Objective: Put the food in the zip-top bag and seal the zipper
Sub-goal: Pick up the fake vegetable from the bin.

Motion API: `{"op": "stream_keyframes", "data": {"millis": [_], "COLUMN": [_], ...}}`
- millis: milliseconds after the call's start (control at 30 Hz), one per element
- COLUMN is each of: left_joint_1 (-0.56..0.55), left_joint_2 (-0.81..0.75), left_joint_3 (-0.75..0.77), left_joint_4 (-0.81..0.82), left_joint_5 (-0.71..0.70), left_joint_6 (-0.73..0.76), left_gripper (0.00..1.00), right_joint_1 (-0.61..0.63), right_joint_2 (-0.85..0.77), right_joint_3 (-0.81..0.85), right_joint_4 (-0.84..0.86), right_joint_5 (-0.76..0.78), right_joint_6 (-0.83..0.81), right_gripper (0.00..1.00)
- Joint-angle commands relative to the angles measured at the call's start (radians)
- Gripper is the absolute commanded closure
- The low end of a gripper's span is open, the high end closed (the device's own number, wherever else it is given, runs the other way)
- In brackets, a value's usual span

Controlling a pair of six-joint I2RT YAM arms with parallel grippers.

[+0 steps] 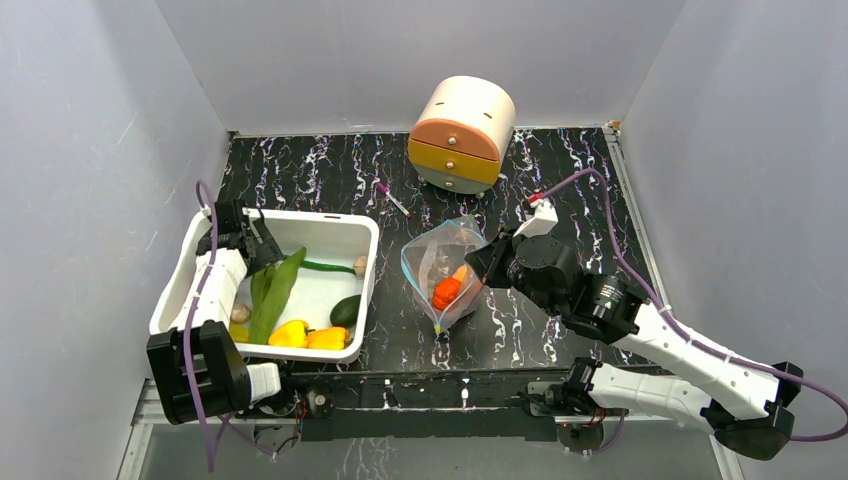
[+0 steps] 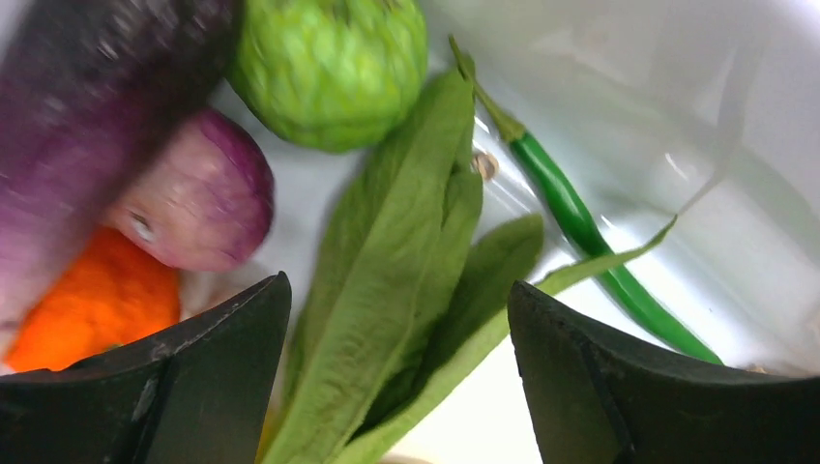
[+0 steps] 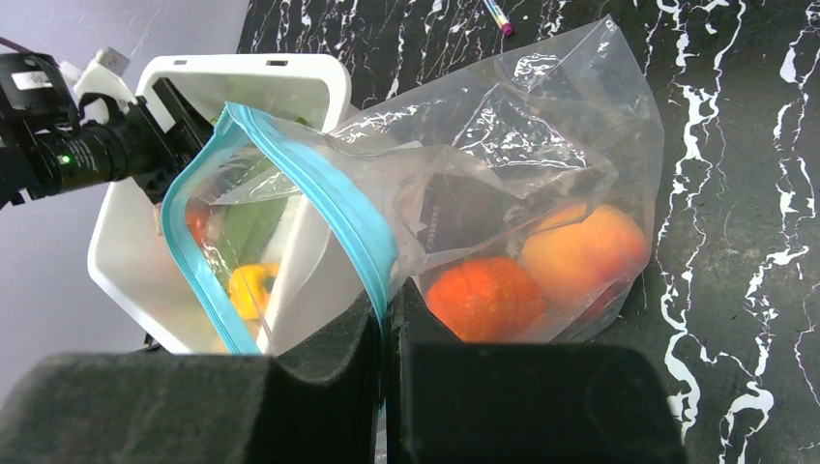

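I count two fruits (image 3: pixel 486 298) bagged; right jaws clamp the bag (image 3: pixel 541 126) rim, left jaws spread over the leaf (image 2: pixel 406 261); zipper (image 3: pixel 324 193) unsealed.

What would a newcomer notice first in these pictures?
Probably the clear bag at the centre, its blue rim pinched by the right gripper, with orange fruits inside. Next, the white tub on the left, where the open left gripper hovers over a long green leaf.
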Motion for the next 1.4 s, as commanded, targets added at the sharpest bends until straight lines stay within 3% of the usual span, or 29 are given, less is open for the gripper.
{"op": "stream_keyframes", "data": {"millis": [0, 233, 367, 633, 833, 1367], "left_joint_1": [0.003, 0.003, 0.005, 0.011, 0.011, 0.010], "left_joint_2": [-0.031, -0.055, -0.105, -0.052, -0.053, 0.057], "left_joint_3": [0.043, -0.003, -0.083, -0.100, -0.172, -0.156], "left_joint_4": [0.062, 0.217, 0.382, 0.418, 0.466, 0.525], "left_joint_5": [-0.151, -0.420, -0.436, -0.468, -0.408, -0.474], "left_joint_6": [0.147, 0.409, 0.593, 0.662, 0.725, 0.812], "left_gripper": [0.19, 0.19, 0.20, 0.22, 0.25, 0.35], "right_joint_1": [0.004, 0.003, 0.004, 0.004, 0.004, 0.004], "right_joint_2": [-0.004, 0.041, 0.044, 0.010, 0.019, -0.021], "right_joint_3": [0.036, 0.103, 0.136, 0.143, 0.174, 0.167], "right_joint_4": [0.015, -0.006, -0.044, -0.073, -0.108, -0.101], "right_joint_5": [-0.018, -0.049, -0.063, -0.033, -0.012, 0.003], "right_joint_6": [-0.012, -0.035, -0.039, -0.029, -0.038, -0.042], "right_gripper": [1.00, 1.00, 1.00, 1.00, 1.00, 1.00]}}
